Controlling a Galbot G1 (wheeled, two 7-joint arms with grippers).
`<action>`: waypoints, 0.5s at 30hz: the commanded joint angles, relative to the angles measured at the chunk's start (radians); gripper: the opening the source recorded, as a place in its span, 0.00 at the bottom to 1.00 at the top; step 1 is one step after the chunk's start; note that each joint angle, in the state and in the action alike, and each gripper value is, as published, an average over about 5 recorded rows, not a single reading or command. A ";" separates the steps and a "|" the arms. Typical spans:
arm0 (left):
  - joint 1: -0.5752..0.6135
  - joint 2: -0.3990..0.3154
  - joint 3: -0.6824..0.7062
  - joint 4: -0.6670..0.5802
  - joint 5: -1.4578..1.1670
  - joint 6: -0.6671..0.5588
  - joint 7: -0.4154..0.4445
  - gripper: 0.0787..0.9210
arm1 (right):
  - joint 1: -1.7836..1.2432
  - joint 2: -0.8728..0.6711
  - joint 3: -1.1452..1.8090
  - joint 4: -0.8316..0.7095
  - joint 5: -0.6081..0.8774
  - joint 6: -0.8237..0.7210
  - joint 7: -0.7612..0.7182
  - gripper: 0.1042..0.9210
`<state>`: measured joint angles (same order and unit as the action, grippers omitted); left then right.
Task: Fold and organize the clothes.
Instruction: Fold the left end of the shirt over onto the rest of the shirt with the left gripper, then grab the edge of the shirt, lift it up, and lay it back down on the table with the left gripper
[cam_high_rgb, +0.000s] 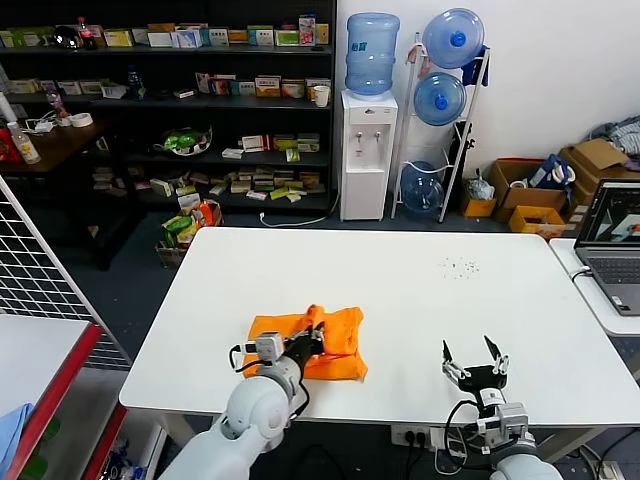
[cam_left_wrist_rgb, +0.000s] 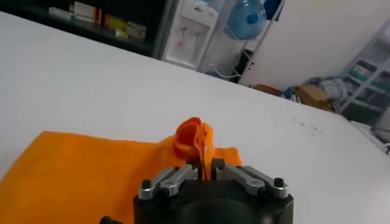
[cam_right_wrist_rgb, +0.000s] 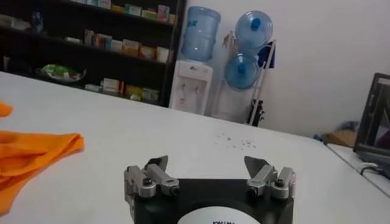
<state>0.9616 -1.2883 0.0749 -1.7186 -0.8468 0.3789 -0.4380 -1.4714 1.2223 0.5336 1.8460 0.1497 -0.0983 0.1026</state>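
Observation:
The clothes are one bright orange T-shirt (cam_high_rgb: 342, 352), folded into a compact bundle near the front edge of the white table (cam_high_rgb: 420, 290). My left gripper (cam_high_rgb: 312, 337) reaches over the bundle from the front, its fingers shut on a raised fold of the shirt's cloth. In the left wrist view, the T-shirt (cam_left_wrist_rgb: 73, 176) lies flat and a puckered ridge of it rises between the jaws of the left gripper (cam_left_wrist_rgb: 206, 168). My right gripper (cam_high_rgb: 476, 356) hovers open at the front right of the table, holding nothing. The right wrist view shows the right gripper (cam_right_wrist_rgb: 207, 162) apart from the T-shirt (cam_right_wrist_rgb: 30, 152).
A laptop (cam_high_rgb: 612, 240) sits on a side table at the right. A wire grid panel and a red-edged table (cam_high_rgb: 45, 370) stand at the left. Shelves, a water dispenser (cam_high_rgb: 366, 150) and bottle rack stand beyond the table's far edge.

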 joint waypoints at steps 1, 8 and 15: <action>-0.034 -0.120 0.036 0.023 -0.040 -0.013 -0.026 0.29 | 0.018 0.014 -0.010 -0.021 -0.010 0.007 0.000 0.88; 0.013 -0.002 -0.026 -0.064 -0.040 -0.039 0.001 0.52 | 0.038 0.013 -0.038 -0.020 -0.006 -0.001 -0.011 0.88; 0.121 0.291 -0.096 -0.102 0.186 -0.104 0.193 0.76 | 0.046 -0.006 -0.035 -0.026 0.023 0.003 -0.051 0.88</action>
<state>0.9937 -1.2515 0.0426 -1.7716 -0.8406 0.3329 -0.4066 -1.4332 1.2207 0.5054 1.8252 0.1569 -0.0964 0.0769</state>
